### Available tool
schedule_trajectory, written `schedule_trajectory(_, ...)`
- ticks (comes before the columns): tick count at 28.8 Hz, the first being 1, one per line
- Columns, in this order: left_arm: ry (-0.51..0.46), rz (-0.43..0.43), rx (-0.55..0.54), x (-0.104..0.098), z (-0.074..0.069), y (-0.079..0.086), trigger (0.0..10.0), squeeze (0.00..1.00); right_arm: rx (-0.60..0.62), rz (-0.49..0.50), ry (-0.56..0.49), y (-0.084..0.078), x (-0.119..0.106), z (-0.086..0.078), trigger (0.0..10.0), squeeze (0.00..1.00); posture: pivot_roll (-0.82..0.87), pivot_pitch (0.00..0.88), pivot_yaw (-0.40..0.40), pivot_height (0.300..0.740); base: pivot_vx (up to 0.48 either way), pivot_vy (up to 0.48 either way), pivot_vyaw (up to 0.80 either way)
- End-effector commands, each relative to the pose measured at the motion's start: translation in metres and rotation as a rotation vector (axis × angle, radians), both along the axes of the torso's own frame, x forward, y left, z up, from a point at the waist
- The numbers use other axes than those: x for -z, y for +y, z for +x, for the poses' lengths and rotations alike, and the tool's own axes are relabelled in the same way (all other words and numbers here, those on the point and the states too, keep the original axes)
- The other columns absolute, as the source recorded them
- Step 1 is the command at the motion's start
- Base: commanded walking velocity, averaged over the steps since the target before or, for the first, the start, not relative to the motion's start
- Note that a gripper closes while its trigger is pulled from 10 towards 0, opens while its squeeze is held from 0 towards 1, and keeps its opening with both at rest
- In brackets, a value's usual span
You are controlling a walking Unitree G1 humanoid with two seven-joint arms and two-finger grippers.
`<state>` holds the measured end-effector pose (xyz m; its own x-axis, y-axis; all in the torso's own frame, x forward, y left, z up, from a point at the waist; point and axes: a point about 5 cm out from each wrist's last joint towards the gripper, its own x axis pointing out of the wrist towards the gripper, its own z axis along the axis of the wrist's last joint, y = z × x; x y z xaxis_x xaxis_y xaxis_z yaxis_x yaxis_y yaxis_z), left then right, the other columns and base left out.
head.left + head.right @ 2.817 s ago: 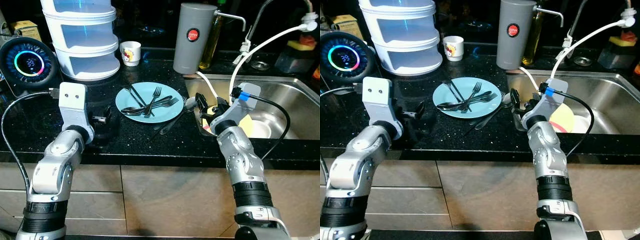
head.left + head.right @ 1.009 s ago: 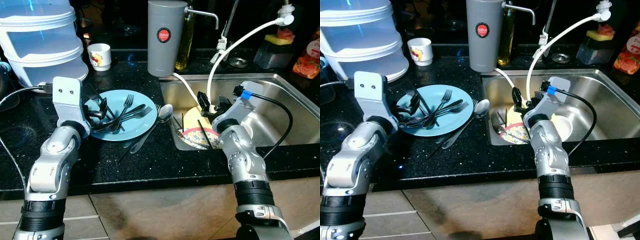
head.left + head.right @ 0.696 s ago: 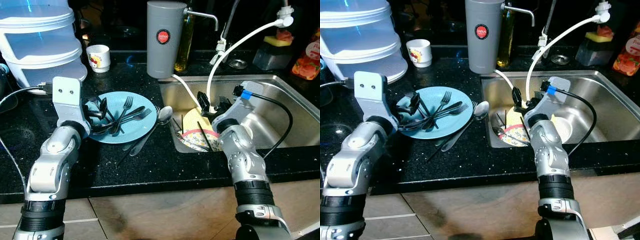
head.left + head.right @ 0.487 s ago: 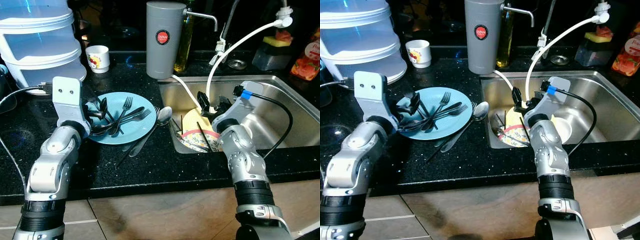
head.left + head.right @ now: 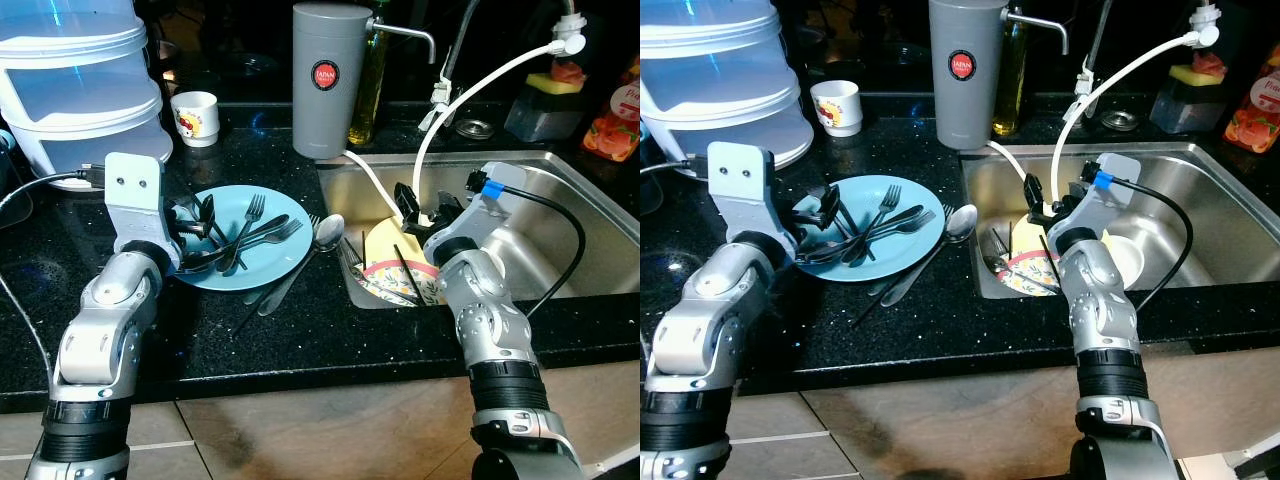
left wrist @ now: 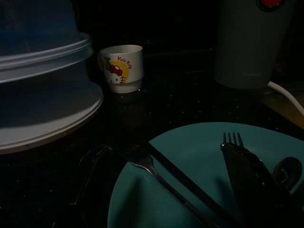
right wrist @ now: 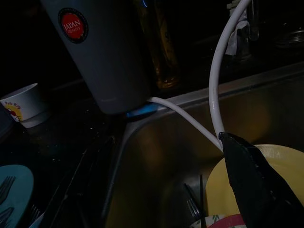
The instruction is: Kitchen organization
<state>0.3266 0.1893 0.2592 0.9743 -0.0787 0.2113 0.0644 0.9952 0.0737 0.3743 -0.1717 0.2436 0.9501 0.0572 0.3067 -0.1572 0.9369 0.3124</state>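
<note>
Little has moved: the left gripper (image 5: 185, 222) still hovers, fingers parted, over the plate (image 5: 240, 272) of cutlery (image 5: 245, 232), so sorting hasn't begun; right gripper's (image 5: 412, 208) state I cannot tell.

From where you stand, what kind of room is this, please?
Most likely a home kitchen: a steel sink set in a black counter, and a blue plate with forks and spoons on it.

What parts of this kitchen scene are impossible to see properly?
- Sink bowl's front side: hidden by the counter edge, eye views.
- Stacked white plastic containers: top cut off by the frame.
- Left gripper fingers: lost among dark cutlery on the round blue plate.
</note>
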Motion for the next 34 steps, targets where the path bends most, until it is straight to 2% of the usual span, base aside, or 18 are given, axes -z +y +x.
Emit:
schedule_trajectory(1,-0.008,-0.005,0.007,-0.0020,0.0009,-0.0001,10.0,0.00,0.005,0.007,0.008,-0.0007,0.0015,0.0008,10.0,0.00,0.06,0.074,-0.009,0.740,0.322,0.000,0.00)
schedule_trajectory(13,-0.009,-0.008,0.009,-0.0022,0.0006,-0.0005,10.0,0.00,0.003,0.006,0.009,-0.0007,0.0018,0.0005,10.0,0.00,0.06,0.074,-0.009,0.740,0.320,0.000,0.00)
schedule_trajectory(34,-0.001,0.003,0.012,0.0011,-0.0002,-0.0034,10.0,0.00,0.000,0.003,0.009,-0.0003,0.0022,-0.0005,10.0,0.00,0.06,0.065,-0.011,0.740,0.000,0.000,0.00)
